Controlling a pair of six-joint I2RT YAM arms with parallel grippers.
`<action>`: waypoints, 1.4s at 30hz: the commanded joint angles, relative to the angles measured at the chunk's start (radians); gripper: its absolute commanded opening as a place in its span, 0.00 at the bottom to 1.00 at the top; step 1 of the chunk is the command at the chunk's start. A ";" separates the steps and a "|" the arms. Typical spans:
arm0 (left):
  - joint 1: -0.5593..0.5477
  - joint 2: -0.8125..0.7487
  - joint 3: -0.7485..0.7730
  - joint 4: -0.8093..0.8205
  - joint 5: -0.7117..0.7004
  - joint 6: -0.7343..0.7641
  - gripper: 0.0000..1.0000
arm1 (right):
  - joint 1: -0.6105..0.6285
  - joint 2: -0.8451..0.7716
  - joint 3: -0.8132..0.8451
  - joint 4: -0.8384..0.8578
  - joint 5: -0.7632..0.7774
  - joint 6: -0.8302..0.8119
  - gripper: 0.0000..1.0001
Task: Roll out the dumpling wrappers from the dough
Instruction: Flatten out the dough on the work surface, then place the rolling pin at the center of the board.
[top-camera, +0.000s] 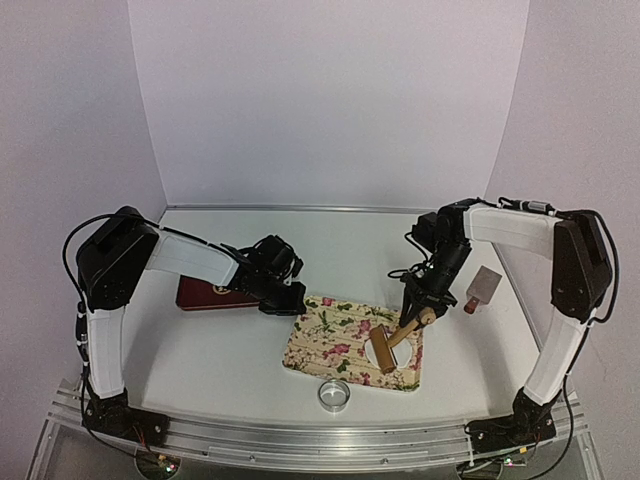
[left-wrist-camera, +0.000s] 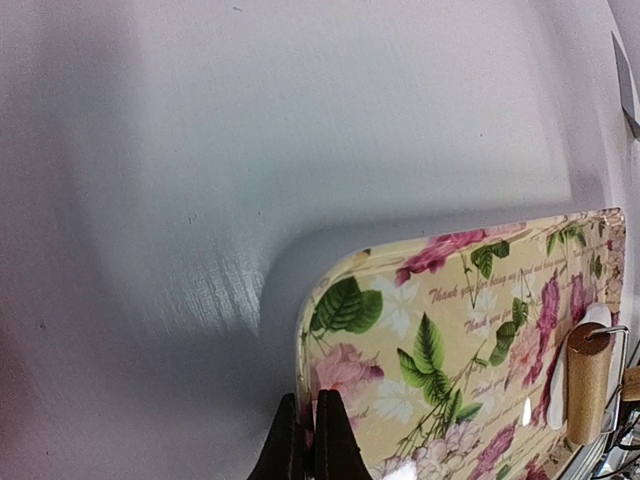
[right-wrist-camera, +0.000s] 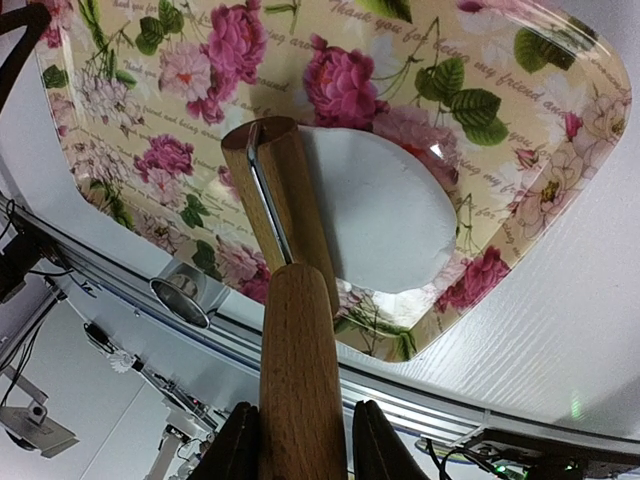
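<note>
Pale lilac walls close in a white table (top-camera: 200, 350). At its left lies a flat dark red case (top-camera: 205, 293), and just right of it the left gripper (left-wrist-camera: 308, 432) has its fingers drawn together on the far left corner rim of a cream rectangular tray with pink roses and green leaves (top-camera: 322, 338), apparently pinning it. Near the front edge of the table, just in front of the tray, stands a small shiny metal ring cutter (top-camera: 335, 395). On the right half of the tray a wooden rolling pin (right-wrist-camera: 280, 200) with a wire yoke lies on the left edge of the dough (right-wrist-camera: 390, 220), a soft white mass already pressed into a smooth, flat, rounded sheet. The right gripper (right-wrist-camera: 300, 440) is clamped around the pin's long wooden handle. To the right of the tray a metal scraper with a red handle (top-camera: 483, 288) rests on the table. No cut dumpling wrappers show anywhere. The dough looks light, limp and putty-like, likely to smear, tear or cling to the glossy tray if pinched, so it is best worked through the pin, not grasped. If it must be lifted, a thin edge peeled slowly, or the scraper slid beneath it, seems safest. The stiff tray may skate under rolling force, so the hold on its rim matters.
</note>
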 joint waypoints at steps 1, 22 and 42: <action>0.008 0.037 -0.045 -0.138 -0.063 0.017 0.00 | -0.013 0.075 -0.102 0.072 0.375 0.025 0.00; 0.079 -0.049 -0.142 -0.158 -0.091 0.060 0.00 | -0.276 -0.033 -0.168 0.008 0.499 -0.110 0.00; 0.015 -0.007 0.006 -0.192 -0.051 0.068 0.00 | -0.297 -0.095 0.175 -0.150 0.184 -0.145 0.00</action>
